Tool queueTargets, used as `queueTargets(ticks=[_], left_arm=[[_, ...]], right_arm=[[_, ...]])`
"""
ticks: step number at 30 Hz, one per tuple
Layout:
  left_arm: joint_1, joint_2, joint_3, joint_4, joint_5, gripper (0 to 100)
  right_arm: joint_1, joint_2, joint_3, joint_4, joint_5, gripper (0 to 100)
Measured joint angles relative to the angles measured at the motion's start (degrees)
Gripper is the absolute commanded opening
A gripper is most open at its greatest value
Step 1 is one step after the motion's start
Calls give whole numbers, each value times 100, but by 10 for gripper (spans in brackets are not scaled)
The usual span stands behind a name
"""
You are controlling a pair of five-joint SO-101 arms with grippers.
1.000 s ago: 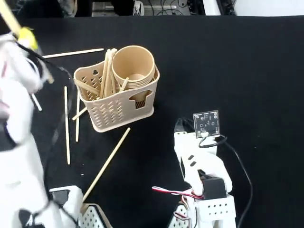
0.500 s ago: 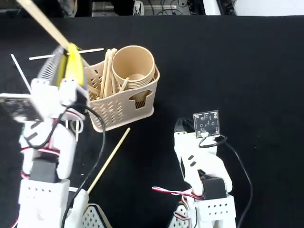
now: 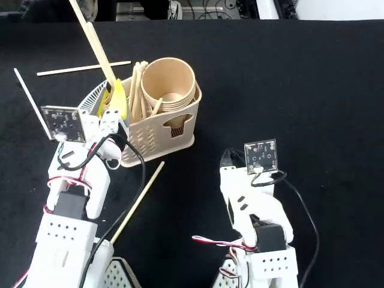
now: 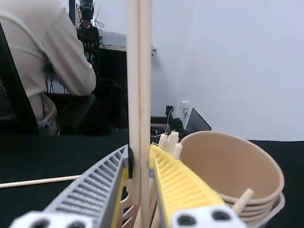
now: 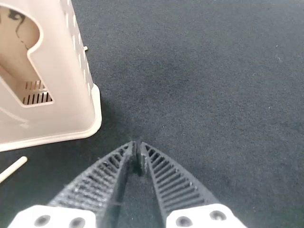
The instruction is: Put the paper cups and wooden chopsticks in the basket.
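My left gripper (image 3: 114,99) pinches two chopsticks (image 3: 93,37) steeply over the basket (image 3: 157,143), likely for dropping in; the right gripper (image 5: 137,154) rests pressed together.

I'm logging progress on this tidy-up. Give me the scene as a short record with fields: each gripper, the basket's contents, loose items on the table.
left gripper: shut on the two held chopsticks, which are tilted, above the basket's left side
right gripper: shut, empty, low over the table right of the basket
basket contents: stacked paper cups and several standing chopsticks
loose on table: near chopstick between basket and arm bases; far chopstick beyond the basket
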Motion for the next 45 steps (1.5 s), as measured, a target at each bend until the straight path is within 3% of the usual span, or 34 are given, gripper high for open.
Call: queueTargets(ticks=[5,11,18,29,36,45], left_arm=[[0,141,18,264,-70,179],[9,141,-246,1266,-79,180],[-132,18,-571,1758,-79,180],[-2295,-659,-2409,3525,809,184],[-2989,598,-2910,3754,844,185],[-3569,4352,-4281,4079,756,225]], right_arm=[[0,0,0,0,0,15],[0,0,0,0,0,15],[0,0,0,0,0,16],[0,0,0,0,0,16],[0,0,0,0,0,16],[0,0,0,0,0,16]])
